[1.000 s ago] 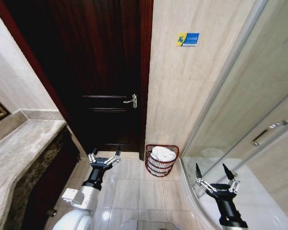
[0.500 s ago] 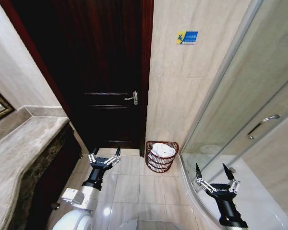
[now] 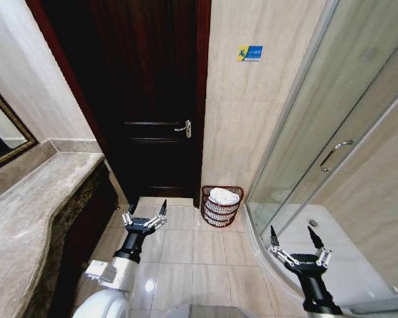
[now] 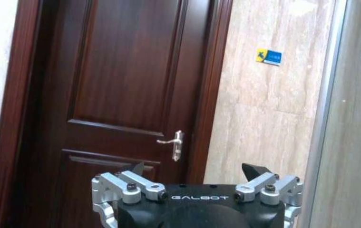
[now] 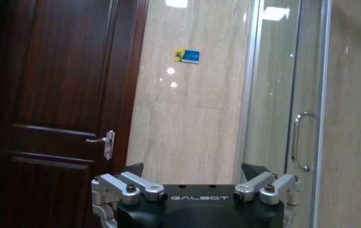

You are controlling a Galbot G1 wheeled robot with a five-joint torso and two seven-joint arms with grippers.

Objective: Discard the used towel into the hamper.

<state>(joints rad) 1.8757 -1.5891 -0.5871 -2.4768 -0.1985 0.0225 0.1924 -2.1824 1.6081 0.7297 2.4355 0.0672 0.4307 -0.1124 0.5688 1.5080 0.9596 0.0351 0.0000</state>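
Head view | left hand (image 3: 144,215) spread wide, empty | right hand (image 3: 296,241) likewise, both raised forward

Black arms, silver-linked claws

The left claw (image 3: 144,217) and right claw (image 3: 296,242) have black pointed fingers on silver screwed linkages; black wrists read "GALBOT"; the left arm has a white segment.

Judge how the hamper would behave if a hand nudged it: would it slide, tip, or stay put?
The hamper looks open-weave and thin-walled, so probably light. It stands on glossy floor tiles, so a low push would likely slide it. It holds just a white towel, which adds little weight; a push at the rim might tip it.
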